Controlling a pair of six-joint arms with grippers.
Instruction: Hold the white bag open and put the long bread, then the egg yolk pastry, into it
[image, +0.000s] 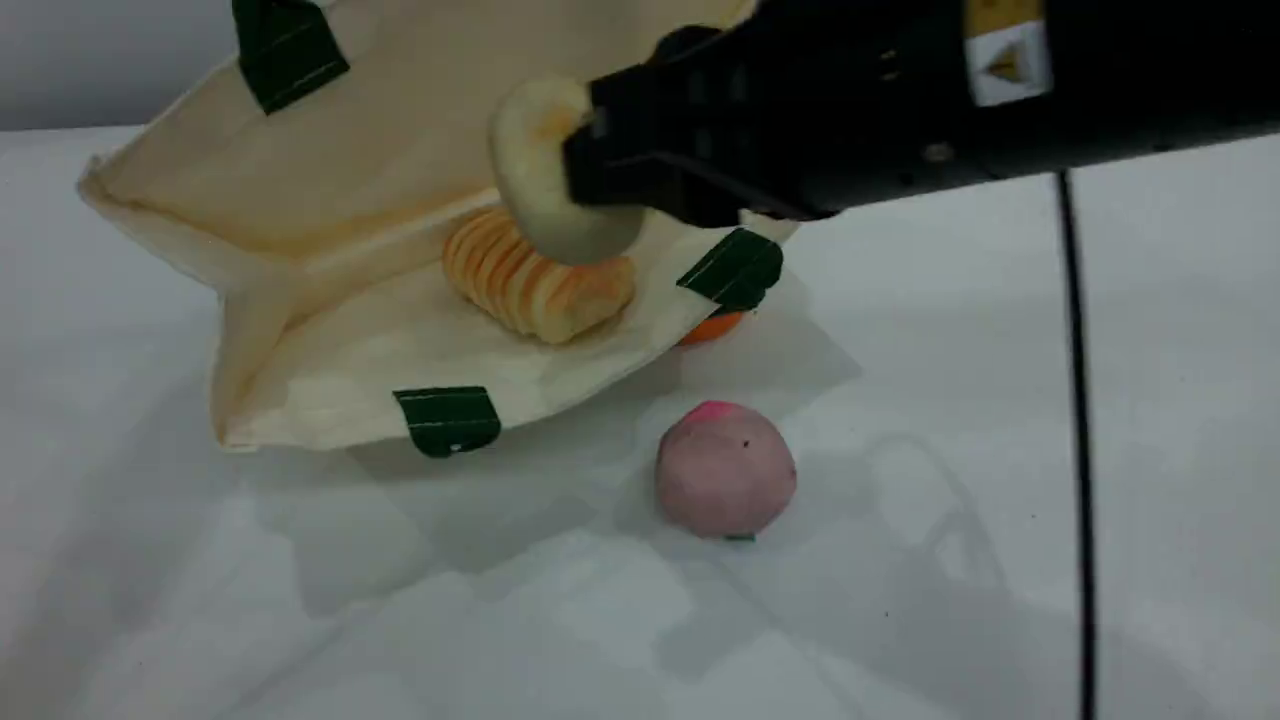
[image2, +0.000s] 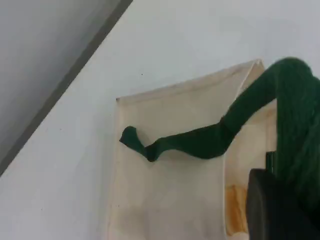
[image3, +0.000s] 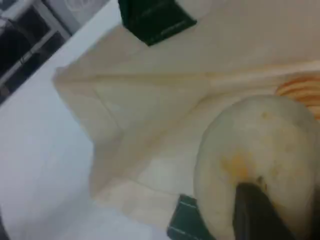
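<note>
The white bag (image: 400, 340) lies on its side with its mouth held open toward the camera. The long bread (image: 535, 282) rests inside on the lower panel. Just above the bread, in the bag's mouth, my right gripper (image: 590, 170) is shut on the egg yolk pastry (image: 545, 170). The right wrist view shows the pastry (image3: 260, 160) close up with one dark fingertip (image3: 255, 210) across it and the bread (image3: 300, 90) behind. In the left wrist view the green strap handle (image2: 200, 142) rises from the bag (image2: 170, 190) into my shut left gripper, whose fingertip (image2: 270, 210) shows at the bottom right.
A pink ball with a red top (image: 725, 480) sits on the table in front of the bag. An orange fruit (image: 712, 327) peeks out from under the bag's right corner. A black cable (image: 1078, 420) runs down the right side.
</note>
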